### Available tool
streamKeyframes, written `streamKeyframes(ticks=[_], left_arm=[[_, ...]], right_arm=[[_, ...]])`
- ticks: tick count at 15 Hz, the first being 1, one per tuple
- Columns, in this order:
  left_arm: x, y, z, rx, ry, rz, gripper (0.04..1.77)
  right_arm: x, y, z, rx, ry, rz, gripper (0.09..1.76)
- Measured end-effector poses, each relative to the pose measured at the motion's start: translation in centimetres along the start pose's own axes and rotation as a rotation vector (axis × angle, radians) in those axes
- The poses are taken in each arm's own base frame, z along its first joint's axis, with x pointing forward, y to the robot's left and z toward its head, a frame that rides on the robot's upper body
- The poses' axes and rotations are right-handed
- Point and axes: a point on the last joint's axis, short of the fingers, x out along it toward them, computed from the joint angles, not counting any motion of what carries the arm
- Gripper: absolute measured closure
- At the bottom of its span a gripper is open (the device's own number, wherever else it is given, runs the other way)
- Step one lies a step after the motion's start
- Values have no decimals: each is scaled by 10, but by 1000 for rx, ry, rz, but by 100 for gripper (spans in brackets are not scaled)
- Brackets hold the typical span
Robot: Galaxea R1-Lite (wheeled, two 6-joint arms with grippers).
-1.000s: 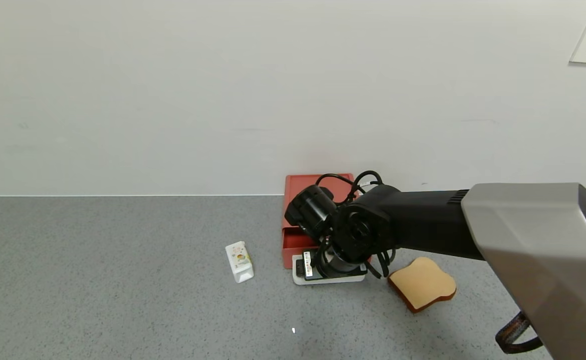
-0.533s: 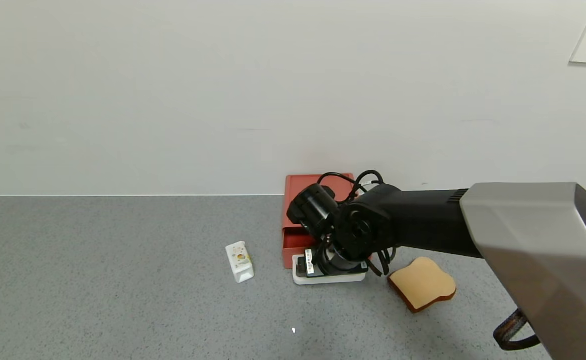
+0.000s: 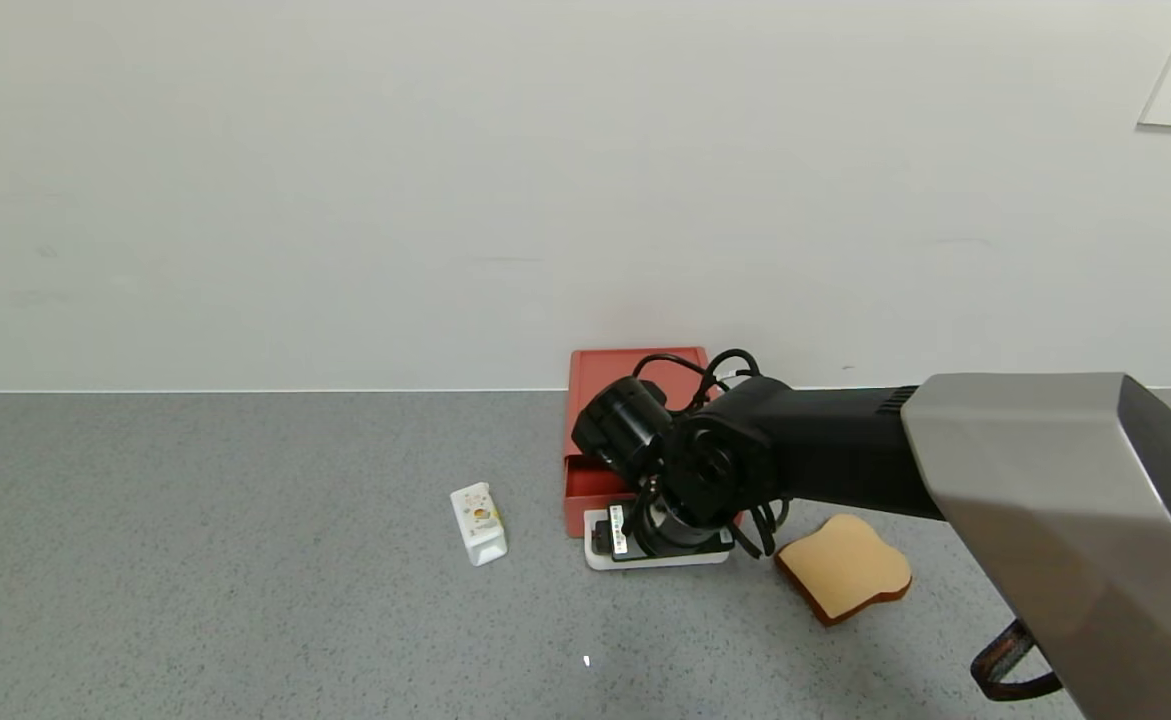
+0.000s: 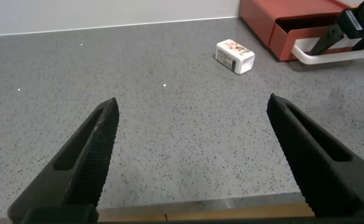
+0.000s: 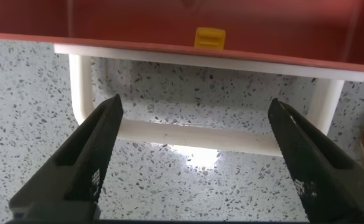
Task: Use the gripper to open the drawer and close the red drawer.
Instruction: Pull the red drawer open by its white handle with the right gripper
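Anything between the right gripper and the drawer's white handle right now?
Nothing visible. The right gripper hangs just above the white handle of the drawer, open jaws reaching down inside its loop. The toast and small carton lie aside.

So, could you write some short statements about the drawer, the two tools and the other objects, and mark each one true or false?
1. The right tool is open above the white handle. True.
2. The drawer is fully shut. False: it is pulled partly out.
3. The toast slice lies inside the drawer. False: it lies on the table.
4. The left tool is open and holds nothing. True.
5. The small white carton lies on the table, apart from the drawer. True.
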Motion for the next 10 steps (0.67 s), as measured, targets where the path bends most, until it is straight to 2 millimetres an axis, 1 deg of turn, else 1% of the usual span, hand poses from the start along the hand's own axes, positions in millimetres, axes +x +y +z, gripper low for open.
streamKeyframes(ticks=[10], left_arm=[[0,0,0,0,0,0,9]], right_arm=[[-10,4,-15,-26,77,-31,14]])
